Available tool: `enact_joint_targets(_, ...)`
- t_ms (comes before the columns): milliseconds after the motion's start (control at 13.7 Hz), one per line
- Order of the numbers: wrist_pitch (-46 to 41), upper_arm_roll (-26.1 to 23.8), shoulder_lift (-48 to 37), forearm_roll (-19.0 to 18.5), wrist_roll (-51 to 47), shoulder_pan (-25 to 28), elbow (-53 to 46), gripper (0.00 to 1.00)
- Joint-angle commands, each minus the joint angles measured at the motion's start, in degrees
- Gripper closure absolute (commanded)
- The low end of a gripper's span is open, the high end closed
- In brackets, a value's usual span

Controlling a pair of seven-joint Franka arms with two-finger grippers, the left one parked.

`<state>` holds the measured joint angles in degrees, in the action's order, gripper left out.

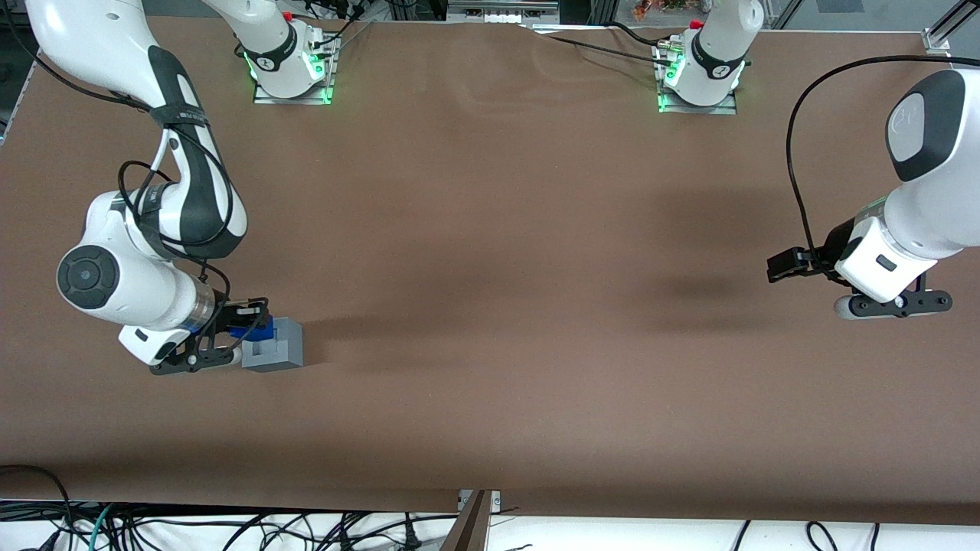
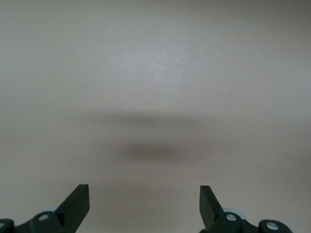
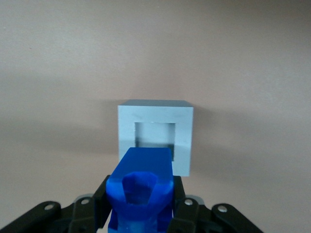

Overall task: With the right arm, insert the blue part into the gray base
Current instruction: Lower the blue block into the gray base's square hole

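The gray base [image 1: 274, 346] stands on the brown table at the working arm's end, its square recess facing up. In the right wrist view the gray base [image 3: 155, 136] shows its recess just ahead of the blue part [image 3: 142, 191]. My right gripper [image 1: 249, 330] is shut on the blue part [image 1: 259, 330] and holds it at the base's edge, well above it. Black fingers [image 3: 99, 199] press both sides of the blue part, whose leading end overlaps the base's near rim.
The brown table [image 1: 498, 306] stretches wide toward the parked arm's end. Both arm bases [image 1: 291, 69] stand at the table's edge farthest from the front camera. Cables lie below the near edge.
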<state>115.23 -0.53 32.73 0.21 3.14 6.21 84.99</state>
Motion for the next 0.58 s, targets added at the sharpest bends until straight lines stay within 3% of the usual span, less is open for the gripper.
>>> enact_joint_targets(0,-0.01,-0.87,0.4,0.23,1.52,-1.64,0.17,0.63)
enact_joint_targets(511,2.72,-1.05,2.34,0.23,0.82,-1.47,0.0,0.63)
